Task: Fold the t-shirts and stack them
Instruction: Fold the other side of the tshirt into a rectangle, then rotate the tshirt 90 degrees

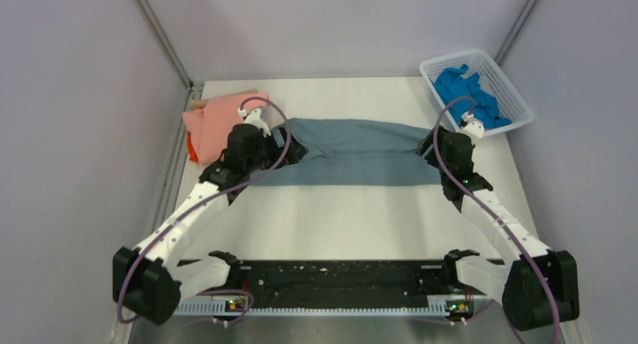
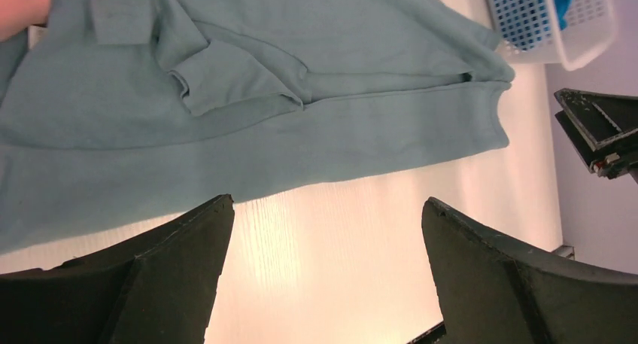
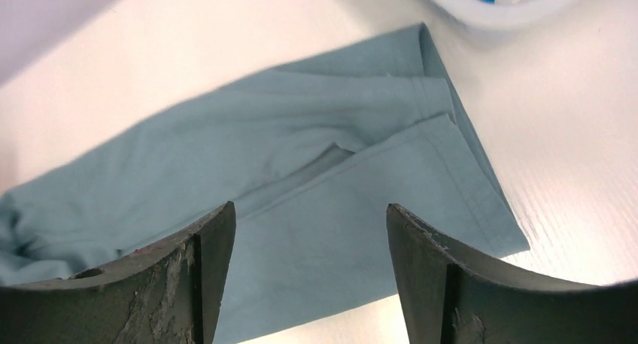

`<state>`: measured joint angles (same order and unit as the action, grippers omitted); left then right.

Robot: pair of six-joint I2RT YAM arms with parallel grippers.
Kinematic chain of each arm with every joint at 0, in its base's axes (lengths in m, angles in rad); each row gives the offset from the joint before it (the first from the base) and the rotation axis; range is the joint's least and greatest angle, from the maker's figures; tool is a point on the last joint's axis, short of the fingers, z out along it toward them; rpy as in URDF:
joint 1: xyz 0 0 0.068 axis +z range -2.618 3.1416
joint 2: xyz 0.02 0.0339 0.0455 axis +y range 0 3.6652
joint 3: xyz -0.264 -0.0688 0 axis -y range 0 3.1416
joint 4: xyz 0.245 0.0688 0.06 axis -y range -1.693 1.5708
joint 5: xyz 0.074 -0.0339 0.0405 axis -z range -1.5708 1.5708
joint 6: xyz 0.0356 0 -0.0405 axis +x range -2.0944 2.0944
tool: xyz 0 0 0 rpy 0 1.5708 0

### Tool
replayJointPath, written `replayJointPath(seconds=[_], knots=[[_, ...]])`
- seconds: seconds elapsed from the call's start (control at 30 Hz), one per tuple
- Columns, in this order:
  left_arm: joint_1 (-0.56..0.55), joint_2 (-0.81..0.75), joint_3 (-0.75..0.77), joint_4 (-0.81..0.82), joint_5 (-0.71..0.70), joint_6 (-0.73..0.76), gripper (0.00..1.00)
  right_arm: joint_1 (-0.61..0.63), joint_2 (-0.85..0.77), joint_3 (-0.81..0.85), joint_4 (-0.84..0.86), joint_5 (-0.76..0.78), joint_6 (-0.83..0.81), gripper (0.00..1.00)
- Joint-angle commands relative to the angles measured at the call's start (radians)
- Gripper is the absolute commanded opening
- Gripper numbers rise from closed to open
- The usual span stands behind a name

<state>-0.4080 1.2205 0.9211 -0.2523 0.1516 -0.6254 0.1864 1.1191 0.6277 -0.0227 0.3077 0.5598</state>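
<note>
The dusty grey-blue t-shirt [image 1: 353, 154] lies flat across the table's middle, folded into a long band. It covers about half of the left wrist view [image 2: 248, 111] and the right wrist view [image 3: 301, 171]. My left gripper [image 1: 280, 150] is open and empty over the shirt's left end. My right gripper [image 1: 431, 150] is open and empty over the shirt's right end. The salmon-pink t-shirt [image 1: 222, 122] lies folded at the back left, on top of an orange one [image 1: 191, 147] whose edge shows. The bright blue t-shirt [image 1: 470, 92] lies in the basket.
A white plastic mesh basket [image 1: 519, 111] stands at the back right corner, also in the left wrist view [image 2: 572, 47]. Grey walls close in the table on three sides. A black rail [image 1: 338, 280] runs between the arm bases at the near edge.
</note>
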Motion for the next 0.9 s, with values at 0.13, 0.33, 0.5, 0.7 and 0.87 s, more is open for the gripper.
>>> replayJointPath(seconds=[0.13,0.33,0.5,0.7,0.87], knots=[[-0.005,-0.285,-0.275,0.081,-0.052,-0.052,0.99,-0.01,-0.21,-0.092,0.101,-0.098,-0.018,0.74],[-0.006,-0.174,-0.32,0.17,-0.029,-0.087,0.99,-0.011,-0.134,-0.078,0.145,-0.167,-0.012,0.75],[-0.006,0.045,-0.257,0.196,-0.06,-0.09,0.99,-0.01,0.027,-0.006,0.142,-0.233,-0.004,0.75],[-0.005,0.322,-0.087,0.141,-0.071,-0.065,0.97,-0.01,0.188,0.059,0.111,-0.401,-0.003,0.73],[-0.005,0.413,0.001,0.181,-0.107,-0.063,0.98,0.017,0.098,-0.024,0.107,-0.246,-0.013,0.72]])
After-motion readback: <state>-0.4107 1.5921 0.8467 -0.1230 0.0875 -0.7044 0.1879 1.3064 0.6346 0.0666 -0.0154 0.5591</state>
